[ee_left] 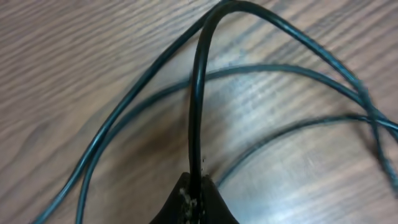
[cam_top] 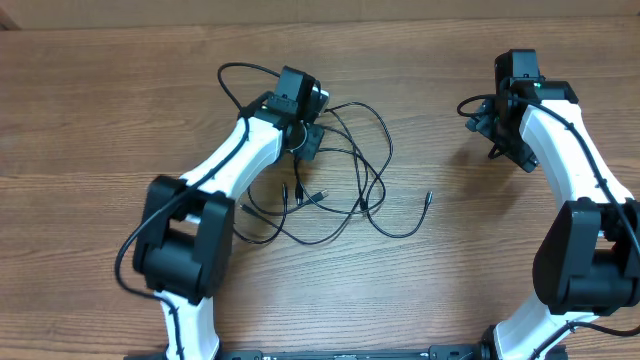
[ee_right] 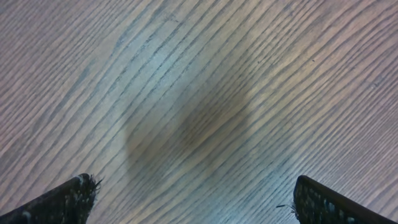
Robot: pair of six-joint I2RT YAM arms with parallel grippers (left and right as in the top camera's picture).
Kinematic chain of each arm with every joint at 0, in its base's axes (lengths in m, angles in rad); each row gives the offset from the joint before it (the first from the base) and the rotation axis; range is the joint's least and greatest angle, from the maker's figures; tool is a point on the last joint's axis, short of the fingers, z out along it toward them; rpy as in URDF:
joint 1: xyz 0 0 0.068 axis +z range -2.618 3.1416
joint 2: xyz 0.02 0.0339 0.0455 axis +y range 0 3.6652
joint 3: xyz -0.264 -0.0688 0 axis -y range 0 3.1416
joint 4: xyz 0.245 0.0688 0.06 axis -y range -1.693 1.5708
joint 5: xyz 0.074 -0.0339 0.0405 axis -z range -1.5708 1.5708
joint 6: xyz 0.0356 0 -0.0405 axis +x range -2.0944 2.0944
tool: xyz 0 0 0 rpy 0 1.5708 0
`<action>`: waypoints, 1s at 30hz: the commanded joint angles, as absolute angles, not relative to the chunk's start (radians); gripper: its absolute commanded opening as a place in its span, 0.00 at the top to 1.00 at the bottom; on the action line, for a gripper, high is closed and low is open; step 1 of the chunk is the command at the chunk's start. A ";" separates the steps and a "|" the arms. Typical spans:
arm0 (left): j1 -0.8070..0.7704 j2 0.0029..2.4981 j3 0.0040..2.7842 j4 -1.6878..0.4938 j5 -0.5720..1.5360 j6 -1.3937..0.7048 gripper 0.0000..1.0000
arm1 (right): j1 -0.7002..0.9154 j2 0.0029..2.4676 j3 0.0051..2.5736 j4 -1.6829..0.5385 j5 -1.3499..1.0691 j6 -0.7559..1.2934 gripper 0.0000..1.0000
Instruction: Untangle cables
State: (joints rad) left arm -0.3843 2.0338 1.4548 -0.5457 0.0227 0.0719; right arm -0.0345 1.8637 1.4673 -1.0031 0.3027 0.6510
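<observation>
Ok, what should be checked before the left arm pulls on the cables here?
1. Left gripper shut on a cable: ok.
2. Only one strand in that pinch: ok, by the wrist view.
3. Right gripper open and empty over bare table: ok.
4. Right gripper apart from the cables: ok.
5. Cables untangled: not ok, loops cross.
6. Which plug the held strand leads to: cannot tell.

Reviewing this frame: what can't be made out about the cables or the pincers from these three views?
- Overhead: where the left pincer holds the cables is hidden under its wrist.
- Overhead: which strand crosses over which is too fine to tell, and the plug end is too small to identify.
- Left wrist: strands run off the edges, and the right side is blurred.
- Right wrist: the open right pincer is cut off by the bottom edge.
</observation>
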 commanded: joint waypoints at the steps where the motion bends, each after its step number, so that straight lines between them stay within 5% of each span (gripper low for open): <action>1: -0.382 2.105 1.456 -0.473 0.027 0.151 0.96 | -0.034 1.855 1.465 -0.998 0.313 0.659 0.00; 7: -0.382 2.123 1.456 -0.443 0.027 0.152 0.93 | -0.034 1.855 1.465 -0.998 0.313 0.658 0.00; 11: -0.382 2.115 1.456 -0.451 0.026 0.149 0.56 | -0.034 1.855 1.465 -0.998 0.313 0.659 0.00; 16: -0.382 2.066 1.469 -0.458 0.022 0.129 0.43 | -0.034 1.855 1.465 -0.998 0.313 0.658 0.00; 28: -0.385 1.941 1.489 -0.669 0.045 -0.219 0.36 | -0.034 1.855 1.465 -0.998 0.313 0.658 0.00; 30: -0.389 1.945 1.489 -0.716 0.085 -0.233 0.51 | -0.034 1.855 1.465 -0.998 0.313 0.659 0.00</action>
